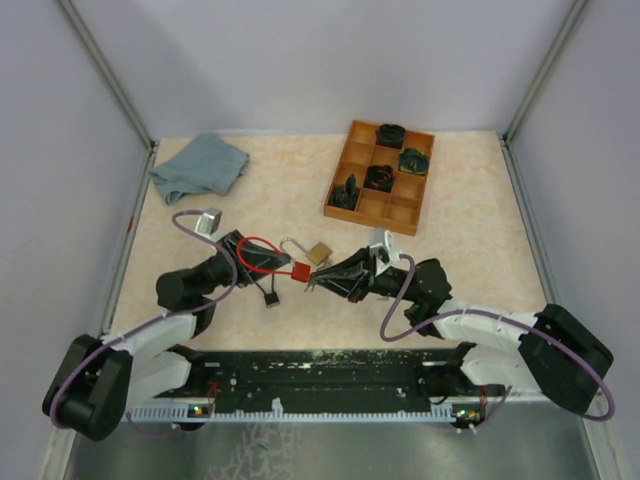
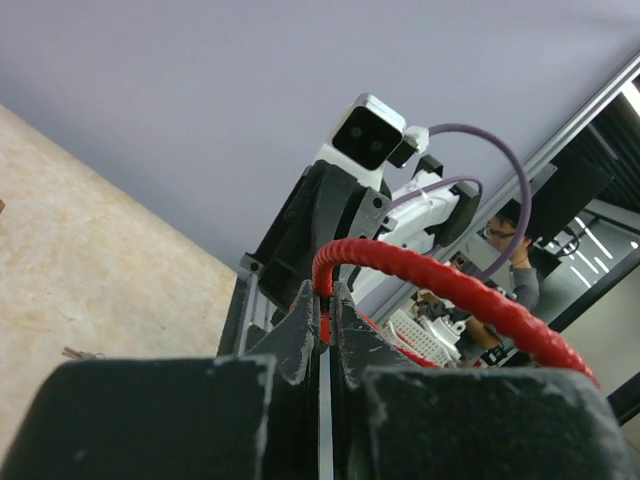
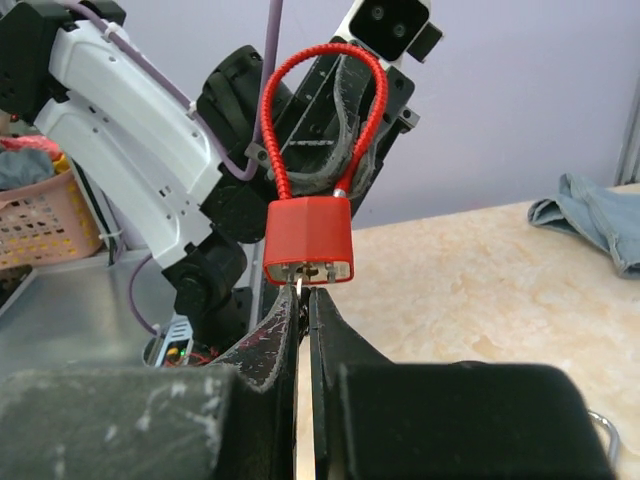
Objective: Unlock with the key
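Far left on the worktop (image 1: 470,220) we saw a crumpled blue-grey cloth (image 1: 200,165) near the back corner, well apart from the arms.

The left hand (image 1: 262,258) reached in toward the middle. In the left wrist view its fingers (image 2: 300,335) were pressed together, clamped on the cable shackle (image 2: 440,285), the red loop arching out to the right of them. We could not see the lock body in that view.

Just right of the left hand hung the red padlock (image 1: 298,271), held up off the worktop by its shackle, between the two hands. In the right wrist view the red padlock (image 3: 308,240) hung upright, keyway face down, with the loop rising above it into the left hand behind.

A small dark object (image 1: 270,297) lay on the worktop just in front of the lock; too small for us to identify. A brass padlock (image 1: 318,252) with a silver shackle lay just behind the red one.

The right hand (image 3: 303,305) sat just right of the red padlock, fingers closed together on the key (image 3: 299,291). The key's silver tip touched the lock's underside; how far it was in, we could not tell.

Just right of the middle at the back stood a wooden tray (image 1: 360,150) with dark parts in several compartments.
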Tool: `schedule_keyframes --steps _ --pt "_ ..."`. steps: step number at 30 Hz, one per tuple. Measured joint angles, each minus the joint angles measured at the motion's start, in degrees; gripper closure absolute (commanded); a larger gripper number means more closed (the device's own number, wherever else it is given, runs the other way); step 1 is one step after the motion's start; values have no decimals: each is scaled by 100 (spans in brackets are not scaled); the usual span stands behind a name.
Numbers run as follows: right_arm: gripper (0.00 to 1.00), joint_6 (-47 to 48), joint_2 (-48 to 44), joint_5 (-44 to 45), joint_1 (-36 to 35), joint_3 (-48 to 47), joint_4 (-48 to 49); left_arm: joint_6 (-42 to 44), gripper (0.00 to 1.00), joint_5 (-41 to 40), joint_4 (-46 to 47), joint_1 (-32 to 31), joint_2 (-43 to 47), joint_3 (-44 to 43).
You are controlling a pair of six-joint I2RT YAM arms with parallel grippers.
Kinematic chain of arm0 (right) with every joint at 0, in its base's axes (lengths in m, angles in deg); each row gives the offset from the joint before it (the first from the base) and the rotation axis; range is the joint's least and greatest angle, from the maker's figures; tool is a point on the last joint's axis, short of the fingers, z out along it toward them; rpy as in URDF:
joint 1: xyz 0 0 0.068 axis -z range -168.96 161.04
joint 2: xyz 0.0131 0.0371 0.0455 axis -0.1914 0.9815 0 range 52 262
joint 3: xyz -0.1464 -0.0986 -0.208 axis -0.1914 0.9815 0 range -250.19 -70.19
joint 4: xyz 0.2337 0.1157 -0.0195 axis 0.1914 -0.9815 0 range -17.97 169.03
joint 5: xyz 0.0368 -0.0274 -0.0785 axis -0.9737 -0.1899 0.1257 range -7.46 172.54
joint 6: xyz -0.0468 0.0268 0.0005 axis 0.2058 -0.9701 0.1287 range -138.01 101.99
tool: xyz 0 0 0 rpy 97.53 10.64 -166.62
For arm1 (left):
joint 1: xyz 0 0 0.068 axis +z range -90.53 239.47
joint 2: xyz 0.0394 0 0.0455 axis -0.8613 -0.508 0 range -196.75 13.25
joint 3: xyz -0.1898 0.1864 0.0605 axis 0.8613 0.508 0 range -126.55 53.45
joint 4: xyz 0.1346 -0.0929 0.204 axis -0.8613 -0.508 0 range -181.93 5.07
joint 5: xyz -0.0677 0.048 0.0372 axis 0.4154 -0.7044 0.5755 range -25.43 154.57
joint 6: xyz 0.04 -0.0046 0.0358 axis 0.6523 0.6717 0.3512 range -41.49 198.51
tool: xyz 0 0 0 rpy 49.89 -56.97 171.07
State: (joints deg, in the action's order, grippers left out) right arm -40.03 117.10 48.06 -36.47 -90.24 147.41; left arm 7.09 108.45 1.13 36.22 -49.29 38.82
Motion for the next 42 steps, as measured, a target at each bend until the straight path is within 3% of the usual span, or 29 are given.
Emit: schedule_keyframes --steps 5,9,12,22,30,35,42 --pt "98 175 295 50 -66 -79 358 -181 100 -323 -649 -15 756 116" --pt "73 251 420 39 -76 -146 494 -74 100 -520 -1316 -15 1207 116" --pt "62 411 417 44 -66 -133 225 160 100 -767 -1729 24 1410 4" --pt "52 1978 -660 817 -76 144 -1526 1582 100 -1762 -4889 -138 1867 -994" --pt "47 3401 -800 1834 -391 170 -1880 2050 100 -4159 -7611 -1497 1478 -2151" --pt "40 3869 -262 2452 -551 2 -1698 1930 100 -5171 -8518 -2009 1060 -2544" --pt "43 4146 240 2813 -656 -184 -1467 1668 100 -5663 -8946 -2083 868 -2564"
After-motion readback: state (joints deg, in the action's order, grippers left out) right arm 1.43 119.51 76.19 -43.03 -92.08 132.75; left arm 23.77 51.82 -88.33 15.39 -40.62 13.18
